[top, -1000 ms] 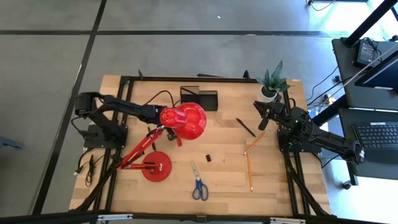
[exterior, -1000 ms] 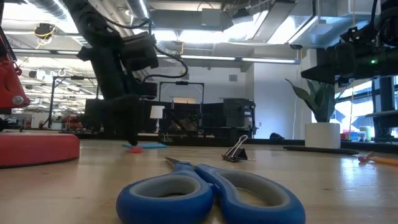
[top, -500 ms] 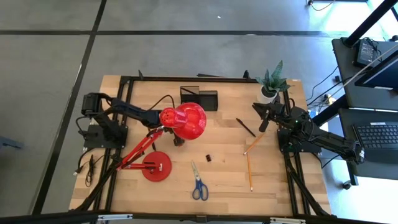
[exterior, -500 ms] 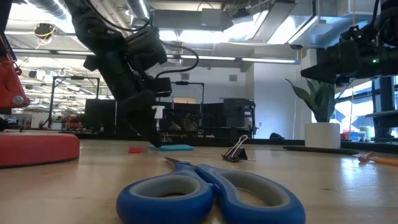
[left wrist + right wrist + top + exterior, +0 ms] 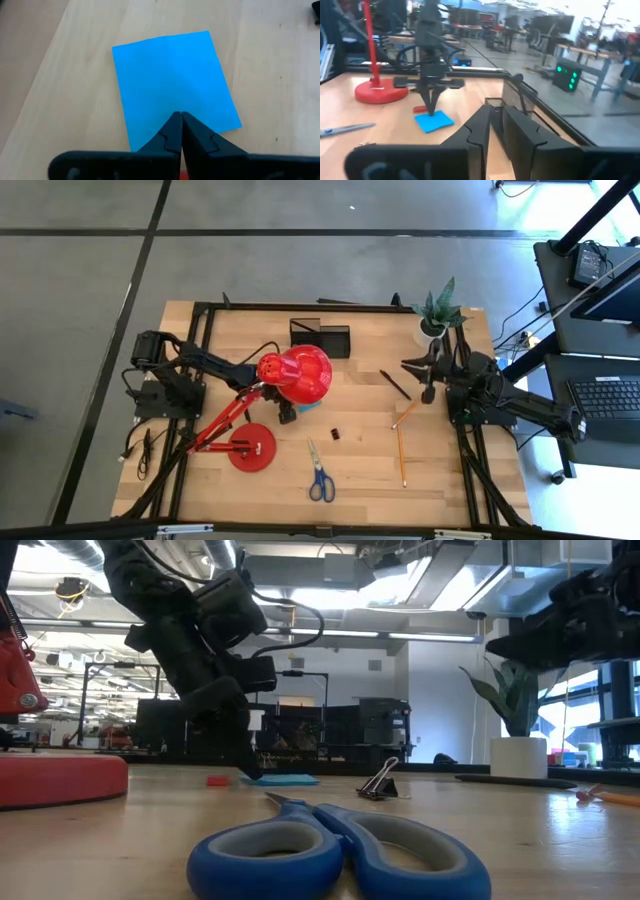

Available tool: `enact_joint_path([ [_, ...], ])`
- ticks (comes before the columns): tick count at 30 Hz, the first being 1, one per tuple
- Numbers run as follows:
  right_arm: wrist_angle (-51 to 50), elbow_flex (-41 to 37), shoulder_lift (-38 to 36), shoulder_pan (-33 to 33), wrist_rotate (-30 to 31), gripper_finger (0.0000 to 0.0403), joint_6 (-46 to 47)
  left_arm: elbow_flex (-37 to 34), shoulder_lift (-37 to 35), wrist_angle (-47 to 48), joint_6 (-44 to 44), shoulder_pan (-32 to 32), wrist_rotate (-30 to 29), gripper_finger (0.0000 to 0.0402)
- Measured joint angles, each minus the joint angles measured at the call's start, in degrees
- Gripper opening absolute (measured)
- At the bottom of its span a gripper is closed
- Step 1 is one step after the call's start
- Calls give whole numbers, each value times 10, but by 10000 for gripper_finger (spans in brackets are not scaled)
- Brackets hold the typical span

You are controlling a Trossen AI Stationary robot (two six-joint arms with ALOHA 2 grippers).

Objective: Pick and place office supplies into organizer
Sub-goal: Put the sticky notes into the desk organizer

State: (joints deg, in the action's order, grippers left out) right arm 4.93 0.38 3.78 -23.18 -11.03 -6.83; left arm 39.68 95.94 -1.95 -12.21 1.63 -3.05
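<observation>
A blue pad of notes (image 5: 170,80) lies flat on the table, under the rim of the red lamp head (image 5: 297,373). My left gripper (image 5: 180,117) is shut, with its tips down on the pad. The blue-handled scissors (image 5: 320,475), a small black clip (image 5: 336,434), two pencils (image 5: 408,415) and a black pen (image 5: 394,384) lie loose on the wood. The black organizer (image 5: 320,338) stands at the table's far edge. My right gripper (image 5: 495,117) hovers level by the plant, its fingers a narrow gap apart with nothing between them. My left gripper presses its shut fingertips on the top face of the blue pad, close to one edge (image 5: 175,107). The fingers slant down onto it from the table's left. The pad (image 5: 283,779) lies flat on the table.
The red lamp's head hangs over my left gripper and hides it from above; its round base (image 5: 251,448) stands near the front left. A potted plant (image 5: 436,315) sits at the far right corner. A small red piece (image 5: 218,780) lies beside the pad.
My left gripper has swung a little toward the table's right and tipped further from upright, still shut, coming down on the blue pad, which now shows farther right in the low view. My right gripper has turned at the wrist without leaving its place.
</observation>
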Motion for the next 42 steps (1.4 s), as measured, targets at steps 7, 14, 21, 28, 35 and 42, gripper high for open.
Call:
enact_joint_path([
  [7,33,0,42,39,-1,59,-46,0,0,-2,0,0,-1,2],
  [14,123,0,136,82,31,59,-85,0,0,-3,0,-1,-2,3],
  [21,196,14,245,113,54,59,-87,0,0,-4,0,0,-2,3],
  [28,197,88,372,141,55,59,-104,0,-1,-4,0,0,-3,3],
  [35,196,165,525,156,55,67,-145,0,-1,-5,0,0,-4,2],
  [42,194,251,660,156,55,95,-165,0,-1,-5,0,0,-4,2],
])
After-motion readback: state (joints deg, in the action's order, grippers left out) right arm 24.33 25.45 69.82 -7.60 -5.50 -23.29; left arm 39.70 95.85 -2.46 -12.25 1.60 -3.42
